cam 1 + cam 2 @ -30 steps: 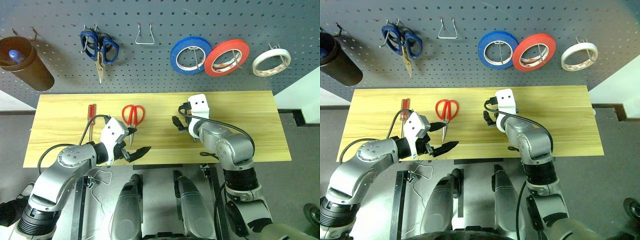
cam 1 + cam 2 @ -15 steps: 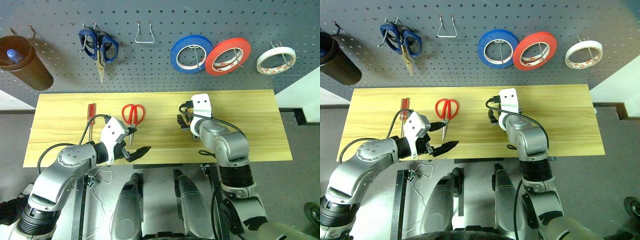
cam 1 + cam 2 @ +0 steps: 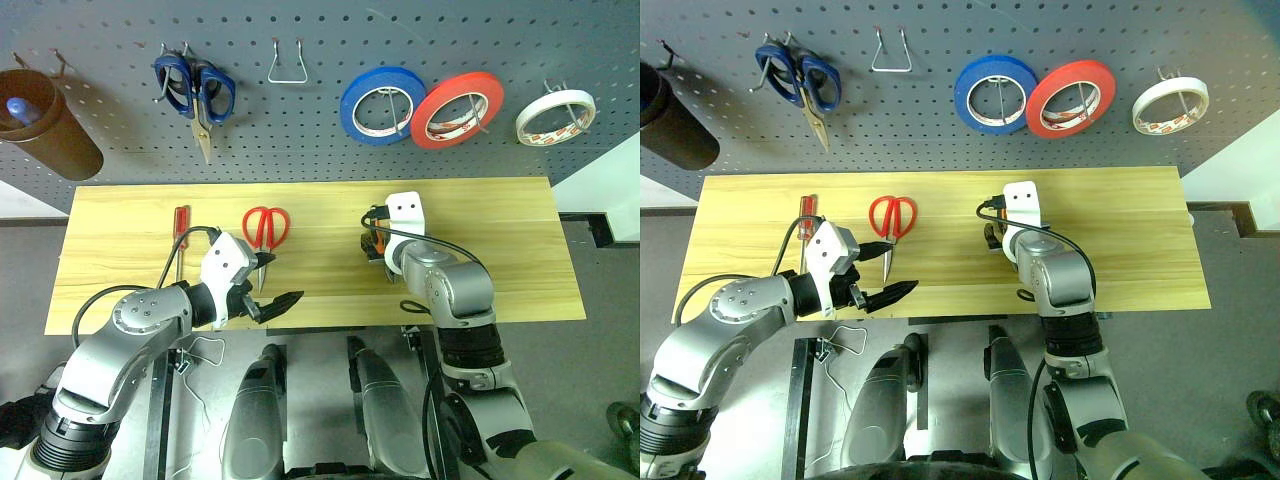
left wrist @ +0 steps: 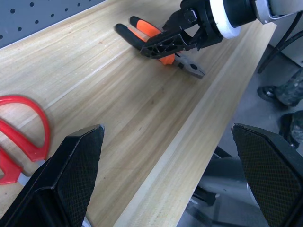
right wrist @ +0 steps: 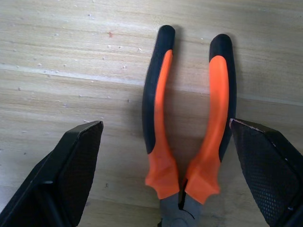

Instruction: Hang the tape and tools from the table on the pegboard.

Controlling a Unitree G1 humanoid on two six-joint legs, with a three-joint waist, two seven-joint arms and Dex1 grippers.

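From my remote station, the pegboard carried, left to right, a brown cup, blue-handled scissors, a bare wire hook, a blue roll, a red roll and the white-cream tape, hung at the far right. On the table below, the red-handled screwdriver lay near the left end, with the red-handled scissors just beside it to the right, blades pointing toward the front edge. My left end effector hovered over the table's front edge near the scissors' blades, its two black fingers spread wide and pinching nothing. Right of centre, the pliers lay flat on the wood, orange-and-black handles pointing away from the robot. My right end effector was angled down over them, fingers spread wide to either side of the handles; in the right wrist view, both fingers stood apart from the pliers, gripping nothing.
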